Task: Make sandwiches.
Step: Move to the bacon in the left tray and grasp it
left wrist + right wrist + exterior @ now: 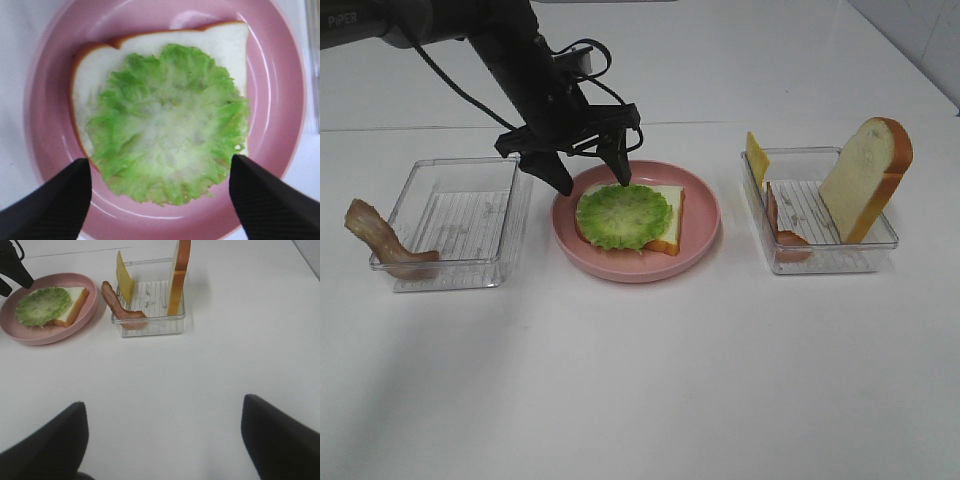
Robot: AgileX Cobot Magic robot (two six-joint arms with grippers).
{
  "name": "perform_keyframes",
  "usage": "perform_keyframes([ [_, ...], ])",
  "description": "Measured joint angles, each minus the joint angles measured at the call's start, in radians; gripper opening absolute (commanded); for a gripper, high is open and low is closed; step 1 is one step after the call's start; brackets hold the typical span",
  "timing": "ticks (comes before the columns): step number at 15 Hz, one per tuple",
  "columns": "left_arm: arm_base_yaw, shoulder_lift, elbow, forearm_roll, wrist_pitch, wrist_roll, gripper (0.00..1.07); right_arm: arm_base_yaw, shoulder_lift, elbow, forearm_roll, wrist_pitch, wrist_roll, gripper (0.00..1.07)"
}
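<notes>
The left tool (594,182) points down, jaws apart; right tool (162,440) gapes wide.

left arm (510,50) matte black, pale PIPER lettering (342,20) on the link, thin black cables (455,88) trailing loose; left gripper (593,182) has two tapered black fingers (558,172), right gripper (163,401) same, finely textured

pink plate (704,215), left tray (470,215), right tray (840,258)
</notes>
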Motion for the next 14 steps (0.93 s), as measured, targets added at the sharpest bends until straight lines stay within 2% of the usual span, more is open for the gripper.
perform_keyframes([
  [3, 0.0, -0.066, -0.023, 0.176, 0.02, -0.005, 0.77, 0.0, 0.0, 0.0, 0.0, 0.0, 0.0, 0.78],
  [4, 0.0, -0.066, -0.023, 0.176, 0.02, -0.005, 0.77, 0.0, 0.0, 0.0, 0.0, 0.0, 0.0, 0.78],
  [7, 0.0, -0.135, -0.044, 0.382, 0.113, -0.079, 0.76, 0.0, 0.0, 0.0, 0.0, 0.0, 0.0, 0.78],
  [9, 0.008, -0.161, -0.065, 0.454, 0.117, -0.099, 0.76, 0.0, 0.0, 0.0, 0.0, 0.0, 0.0, 0.78],
  [11, 0.05, -0.22, -0.065, 0.428, 0.119, -0.121, 0.76, 0.0, 0.0, 0.0, 0.0, 0.0, 0.0, 0.78],
  [14, 0.129, -0.315, -0.016, 0.313, 0.119, -0.126, 0.76, 0.0, 0.0, 0.0, 0.0, 0.0, 0.0, 0.78],
])
